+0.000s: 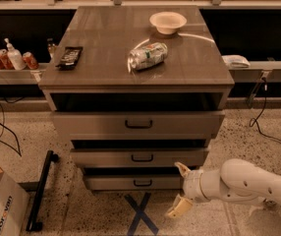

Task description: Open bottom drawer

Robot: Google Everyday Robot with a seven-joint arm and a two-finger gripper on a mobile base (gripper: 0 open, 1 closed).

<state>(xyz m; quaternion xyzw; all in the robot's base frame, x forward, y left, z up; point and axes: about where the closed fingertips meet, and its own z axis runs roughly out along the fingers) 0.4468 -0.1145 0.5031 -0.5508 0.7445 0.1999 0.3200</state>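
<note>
The bottom drawer (pixel 116 183) is the lowest and narrowest of three grey-beige fronts, with a small black pull handle (pixel 142 183) at its centre. My gripper (pixel 180 191) is on a white arm coming in from the right, just right of the drawer front at handle height. Its two beige fingers (pixel 179 207) are spread apart, one up and one down, and hold nothing. The gripper is apart from the handle.
The cabinet top (pixel 101 58) holds a crushed can (pixel 147 56), a white bowl (pixel 168 21) and a black remote (pixel 70 56). A blue tape X (pixel 139 213) marks the floor. A black bar (pixel 40 191) and a cardboard box (pixel 0 208) lie at left.
</note>
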